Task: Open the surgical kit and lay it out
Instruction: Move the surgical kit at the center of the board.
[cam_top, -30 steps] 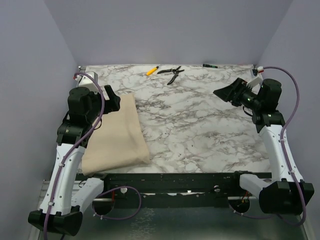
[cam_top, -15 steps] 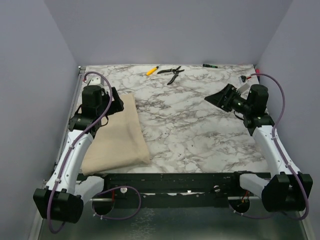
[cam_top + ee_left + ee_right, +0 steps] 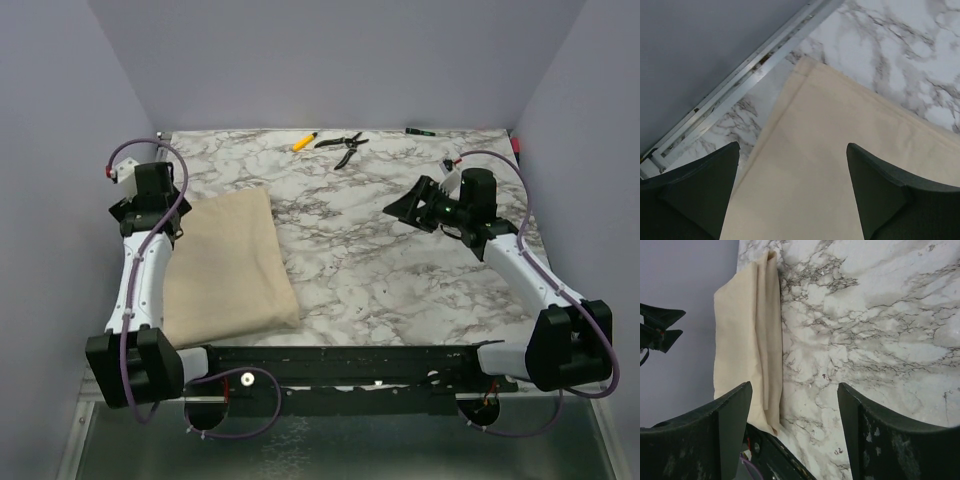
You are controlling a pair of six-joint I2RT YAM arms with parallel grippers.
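Note:
The beige cloth wrap [image 3: 225,265] lies folded shut on the left of the marble table. It also shows in the left wrist view [image 3: 840,165] and the right wrist view [image 3: 740,335]. My left gripper [image 3: 165,222] hangs open and empty high above the wrap's far left part [image 3: 792,145], close to the left wall. My right gripper [image 3: 400,210] is open and empty above the bare marble right of centre [image 3: 794,385], pointing towards the wrap and well apart from it. The tray, clamps, tweezers and gauze balls are not in view.
A yellow pen [image 3: 304,141] and black-handled pliers [image 3: 342,146] lie at the table's back edge, with a small dark item [image 3: 418,130] further right. A metal rail [image 3: 740,85] runs along the left wall. A black bar [image 3: 350,360] borders the near edge.
My left arm has swung left towards the wall, so its gripper now sits over the wrap's far left part. My right gripper has moved left and lower, towards the table's middle.

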